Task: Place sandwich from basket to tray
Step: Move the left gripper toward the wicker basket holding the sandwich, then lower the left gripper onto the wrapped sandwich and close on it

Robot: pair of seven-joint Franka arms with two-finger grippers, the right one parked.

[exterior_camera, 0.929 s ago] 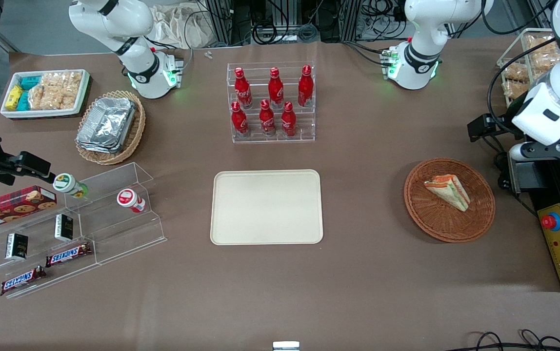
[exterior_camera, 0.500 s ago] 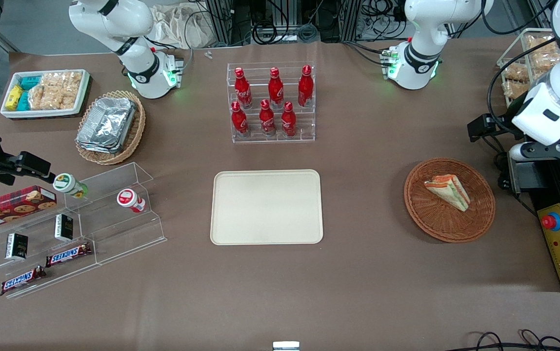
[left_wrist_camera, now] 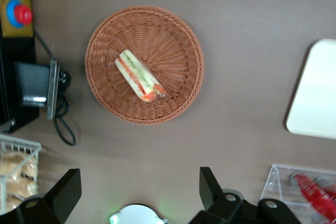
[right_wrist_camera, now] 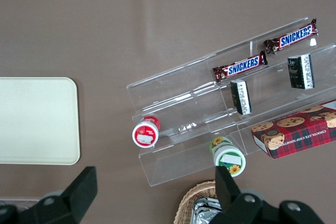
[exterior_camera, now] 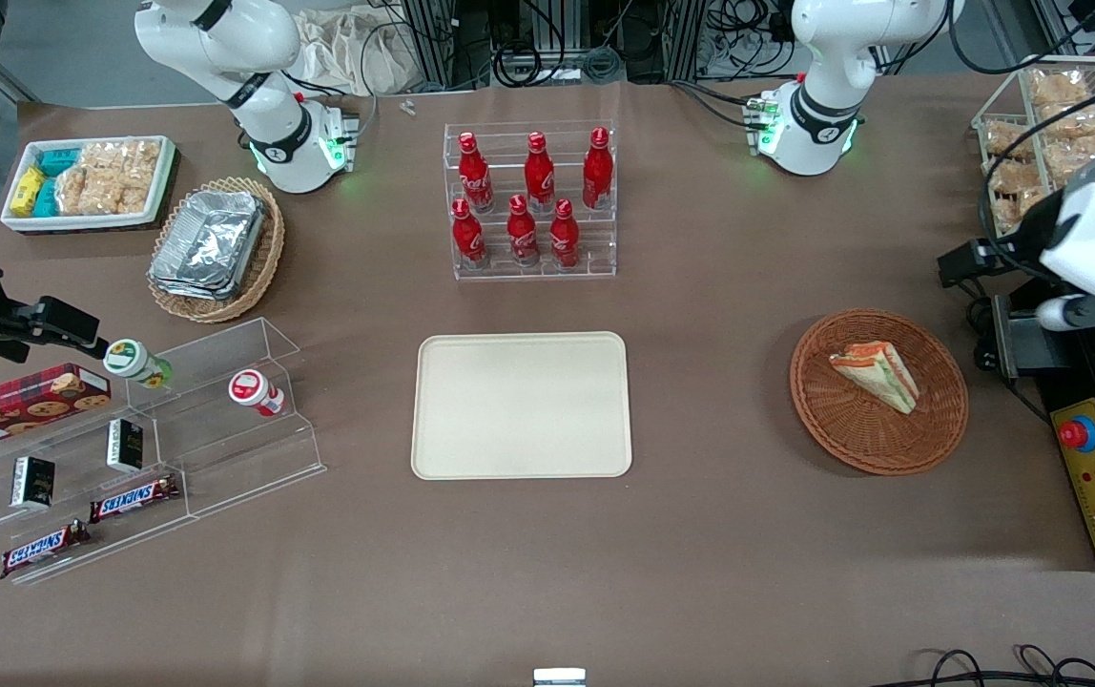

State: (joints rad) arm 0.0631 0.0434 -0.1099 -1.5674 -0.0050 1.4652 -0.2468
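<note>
While the sandwich (exterior_camera: 876, 375) lay in the basket (exterior_camera: 853, 439), the gripper (left_wrist_camera: 137, 191) hung high above the table with its fingers (left_wrist_camera: 66, 192) spread wide and nothing between them.

Seen from the wrist camera, the wedge (left_wrist_camera: 139, 75) rested on its side near the middle of the reddish-brown wicker basket (left_wrist_camera: 178, 98), its orange-red and green layers showing along one edge. In the front view the working arm's hand was up at the table's edge near a wire rack of snack bags (exterior_camera: 1043, 124), apart from the basket and not over it. The cream tray (exterior_camera: 522, 405) sat flat near the table's middle, well apart from the basket toward the parked arm's end, with a clear stand of red bottles (exterior_camera: 530, 198) farther from the front camera than the tray.
</note>
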